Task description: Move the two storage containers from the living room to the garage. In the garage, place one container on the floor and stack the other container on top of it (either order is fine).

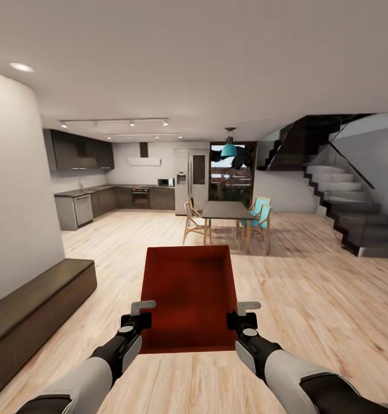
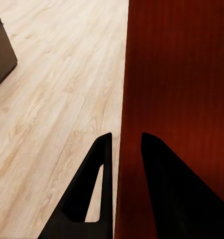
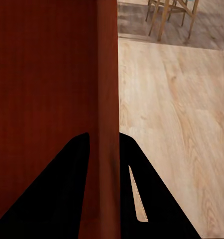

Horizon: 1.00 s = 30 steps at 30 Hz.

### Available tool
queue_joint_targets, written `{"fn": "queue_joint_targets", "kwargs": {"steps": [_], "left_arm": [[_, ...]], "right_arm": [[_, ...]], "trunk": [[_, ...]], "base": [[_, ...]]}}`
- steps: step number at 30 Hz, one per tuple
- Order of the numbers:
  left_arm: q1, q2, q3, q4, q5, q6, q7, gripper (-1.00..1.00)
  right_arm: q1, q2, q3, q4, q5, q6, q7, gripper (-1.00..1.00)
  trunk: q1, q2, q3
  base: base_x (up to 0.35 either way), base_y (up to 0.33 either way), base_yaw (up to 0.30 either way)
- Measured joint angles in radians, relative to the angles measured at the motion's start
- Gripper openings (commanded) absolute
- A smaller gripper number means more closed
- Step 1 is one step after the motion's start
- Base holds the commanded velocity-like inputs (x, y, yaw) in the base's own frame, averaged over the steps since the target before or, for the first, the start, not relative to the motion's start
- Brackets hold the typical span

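One orange-red open-top storage container (image 1: 188, 293) hangs level in front of me above the light wood-plank floor (image 1: 308, 299) of the living room. My left gripper (image 1: 142, 313) is shut on its left wall near the closest corner. In the left wrist view the left gripper (image 2: 126, 135) straddles the container's wall (image 2: 181, 74), one finger outside and one inside. My right gripper (image 1: 239, 315) is shut on the opposite wall. The right wrist view shows the right gripper (image 3: 104, 134) clamping the container's rim (image 3: 42, 74) the same way. The garage is out of view.
A long dark low bench (image 1: 33, 305) runs along the white wall (image 1: 15, 201) at my left. Ahead stand a dining table (image 1: 227, 210) with chairs, then kitchen counters (image 1: 102, 201) and a fridge (image 1: 191, 178). A dark staircase (image 1: 354, 213) rises at the right.
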Motion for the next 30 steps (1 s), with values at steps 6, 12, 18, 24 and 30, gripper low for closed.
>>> {"fn": "queue_joint_targets", "kwargs": {"steps": [6, 12, 18, 24, 30], "left_arm": [[0.000, 0.000, 0.001, 0.002, 0.000, 0.000, 0.000, -1.00], [0.000, 0.000, 0.001, 0.002, 0.000, 0.000, 0.000, -1.00], [0.000, 0.000, 0.001, 0.002, 0.000, 0.000, 0.000, -1.00], [0.000, -0.001, 0.002, 0.002, 0.000, 0.000, 0.001, -1.00], [0.000, -0.002, 0.001, 0.002, 0.000, 0.000, 0.003, -1.00]], "right_arm": [[0.000, 0.000, 0.001, 0.000, 0.000, 0.002, 0.000, -1.00], [0.000, 0.000, 0.001, 0.000, 0.000, 0.002, 0.000, -1.00], [0.000, 0.000, 0.001, 0.000, 0.000, 0.002, 0.000, -1.00], [0.000, 0.000, 0.001, 0.000, 0.000, 0.003, 0.000, -1.00], [0.000, -0.001, 0.001, 0.000, -0.001, 0.002, 0.002, -1.00]], "trunk": [[0.000, 0.000, 0.000], [0.000, 0.000, 0.000], [0.000, 0.000, 0.000], [0.000, 0.000, 0.000], [0.000, 0.000, 0.000]], "base": [[0.277, 0.000, -0.284], [0.319, 0.000, -0.284], [0.321, 0.000, -0.228], [0.321, 0.000, -0.010], [0.321, 0.000, 0.000]]}}
